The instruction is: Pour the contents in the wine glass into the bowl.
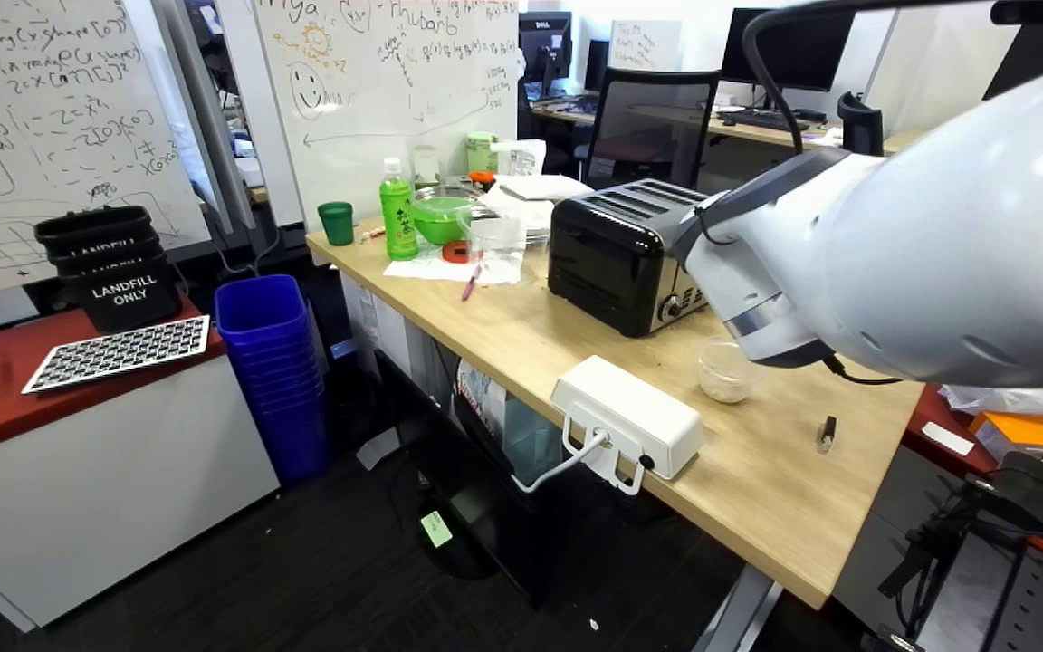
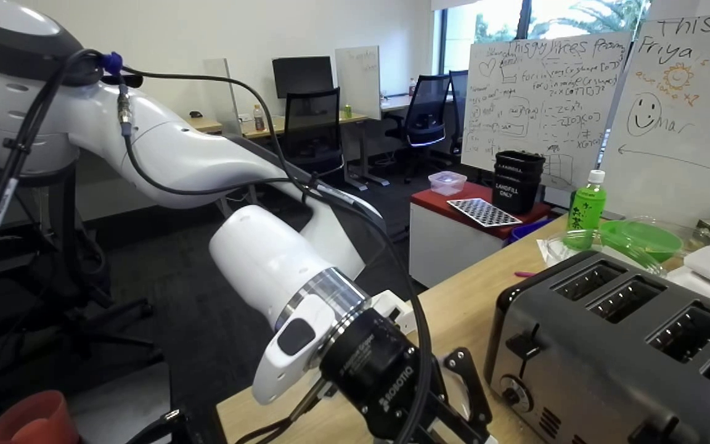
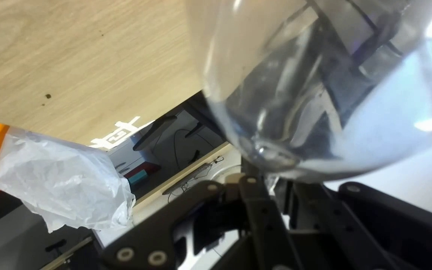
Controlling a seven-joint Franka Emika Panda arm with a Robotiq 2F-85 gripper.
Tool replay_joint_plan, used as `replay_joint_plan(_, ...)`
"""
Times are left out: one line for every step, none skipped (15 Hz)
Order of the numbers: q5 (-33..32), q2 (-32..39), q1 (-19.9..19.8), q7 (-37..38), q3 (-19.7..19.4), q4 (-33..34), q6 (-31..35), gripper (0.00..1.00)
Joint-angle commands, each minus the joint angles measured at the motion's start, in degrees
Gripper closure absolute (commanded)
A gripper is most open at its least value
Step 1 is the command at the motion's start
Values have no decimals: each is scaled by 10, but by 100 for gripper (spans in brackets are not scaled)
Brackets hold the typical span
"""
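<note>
The wrist view alone plainly shows the wine glass [image 3: 313, 93], its smooth, glossy, clear cup filling the upper right, with the dark fingers [image 3: 264, 213] clenched on the stem at the cup's base. In an exterior view the small, round, translucent bowl [image 1: 726, 371], whitish at the bottom, sits on the pale wood-grained bench [image 1: 793, 507] just inward of the blocky white box [image 1: 635, 412] at its long edge; the boxy toaster [image 1: 607, 267], seen in both exterior views, pairs glossy black with dull grey metal.
</note>
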Motion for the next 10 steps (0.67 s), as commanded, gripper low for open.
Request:
replay_joint_plan(29, 12, 10, -35, -19, 6, 0, 96)
replay_joint_plan(29, 12, 11, -36, -21, 6, 0, 96)
replay_joint_plan(28, 7, 13, -38, -22, 5, 0, 96)
replay_joint_plan(28, 4, 14, -38, -24, 5, 0, 96)
replay_joint_plan(26, -4, 15, -38, -24, 5, 0, 96)
replay_joint_plan(25, -9, 15, -38, -24, 5, 0, 96)
replay_joint_plan(24, -12, 13, -37, -24, 7, 0, 96)
replay_joint_plan(24, -13, 13, -37, -24, 7, 0, 96)
replay_joint_plan(24, -15, 13, -37, -23, 7, 0, 96)
replay_joint_plan(24, -18, 11, -37, -22, 7, 0, 96)
